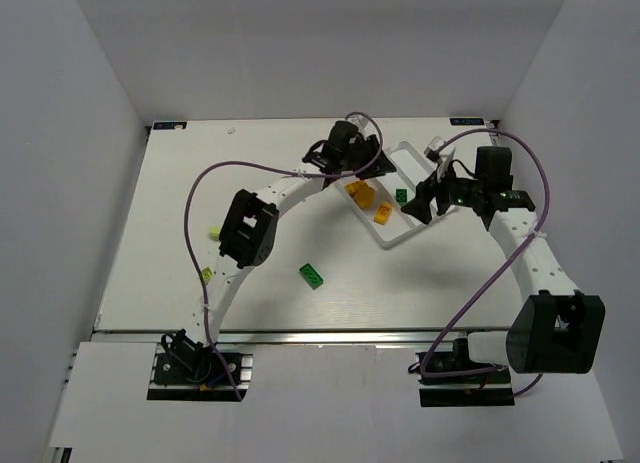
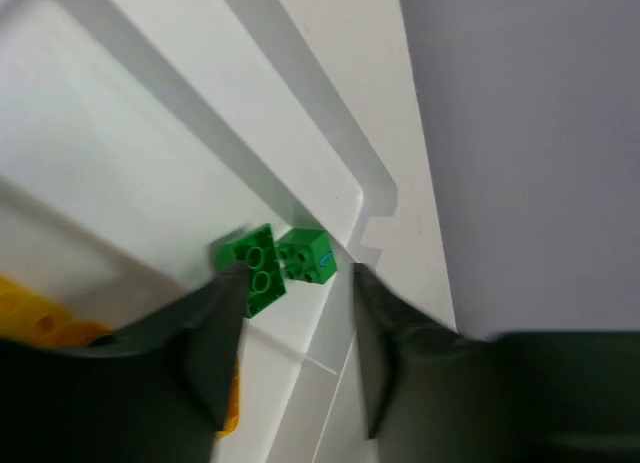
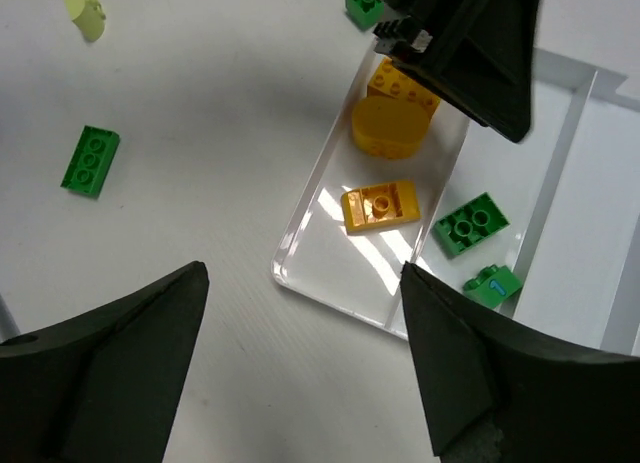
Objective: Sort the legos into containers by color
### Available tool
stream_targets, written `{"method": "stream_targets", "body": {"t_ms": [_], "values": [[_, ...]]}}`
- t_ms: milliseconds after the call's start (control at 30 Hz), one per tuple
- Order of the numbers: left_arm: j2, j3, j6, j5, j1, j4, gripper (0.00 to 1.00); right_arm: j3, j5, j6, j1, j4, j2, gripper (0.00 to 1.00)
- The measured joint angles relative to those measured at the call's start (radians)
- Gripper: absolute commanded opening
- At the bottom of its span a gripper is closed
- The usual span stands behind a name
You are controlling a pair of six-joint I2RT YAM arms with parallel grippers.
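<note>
The white tray (image 1: 386,241) lies at the back right of the table. Its near compartment holds orange bricks (image 3: 381,204) and a round orange piece (image 3: 389,128). The middle compartment holds two green bricks (image 3: 470,224), also seen in the left wrist view (image 2: 255,268). My left gripper (image 1: 345,155) is open and empty high over the tray's back left part, short of them. My right gripper (image 3: 302,273) is wide open and empty over the tray's near corner. A green brick (image 1: 311,275) lies loose on the table, and pale yellow-green pieces (image 1: 214,232) lie further left.
Another green brick (image 3: 364,3) sits on the table beside the tray, near the left gripper's body (image 3: 470,43). Purple cables loop over both arms. The left arm's elbow (image 1: 248,226) hangs over the table's left middle.
</note>
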Motion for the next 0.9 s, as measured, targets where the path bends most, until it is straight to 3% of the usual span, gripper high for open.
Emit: {"method": "stream_targets", "body": {"t_ms": [33,133,233,333,367,400,467,633,767,900], "values": [[-0.026,-0.029,0.010,-0.018,0.007,-0.013,0.35,0.006,-0.005,0.000,0.001,0.008,0.003,0.76],[-0.206,-0.228,0.071,-0.097,0.050,-0.077,0.17,0.047,-0.036,-0.018,0.013,0.037,0.039,0.64],[-0.479,-0.480,0.147,-0.190,0.126,-0.122,0.17,0.114,-0.064,-0.057,0.045,0.071,0.134,0.68],[-0.765,-0.667,0.225,-0.265,0.219,-0.163,0.44,0.177,-0.074,-0.116,0.092,0.101,0.254,0.86],[-0.848,-0.709,0.247,-0.282,0.243,-0.183,0.65,0.201,-0.074,-0.140,0.113,0.108,0.300,0.89],[-0.939,-0.750,0.267,-0.300,0.257,-0.204,0.71,0.234,-0.070,-0.166,0.134,0.109,0.348,0.89],[-1.093,-0.840,0.283,-0.321,0.267,-0.224,0.77,0.342,-0.058,-0.216,0.184,0.094,0.464,0.89],[-1.397,-1.129,0.253,-0.330,0.225,-0.289,0.80,0.684,-0.021,-0.284,0.291,0.082,0.752,0.89],[-1.533,-1.307,0.188,-0.345,0.226,-0.359,0.81,0.812,0.008,-0.338,0.349,0.077,0.883,0.89],[-1.635,-1.375,0.125,-0.364,0.227,-0.414,0.81,0.941,0.032,-0.380,0.381,0.059,1.014,0.89]]}}
